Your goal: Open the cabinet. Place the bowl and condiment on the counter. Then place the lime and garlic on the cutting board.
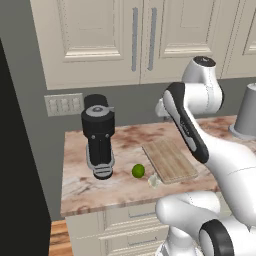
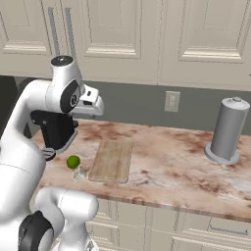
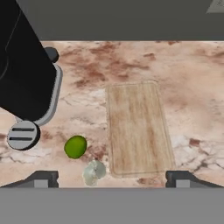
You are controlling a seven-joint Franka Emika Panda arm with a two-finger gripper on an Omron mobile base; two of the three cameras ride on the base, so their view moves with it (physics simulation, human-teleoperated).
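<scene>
Cabinet (image 1: 135, 37) doors shut overhead, well above the claw (image 3: 112, 177), bar handles running vertical; reaching them calls for a climb up and back. Claw spread wide, empty, looking down on the veined marble tabletop (image 3: 188, 87). Glossy round lime (image 3: 75, 146) and pale lumpy garlic (image 3: 93, 172) just left of the grained board (image 3: 138, 127).
</scene>
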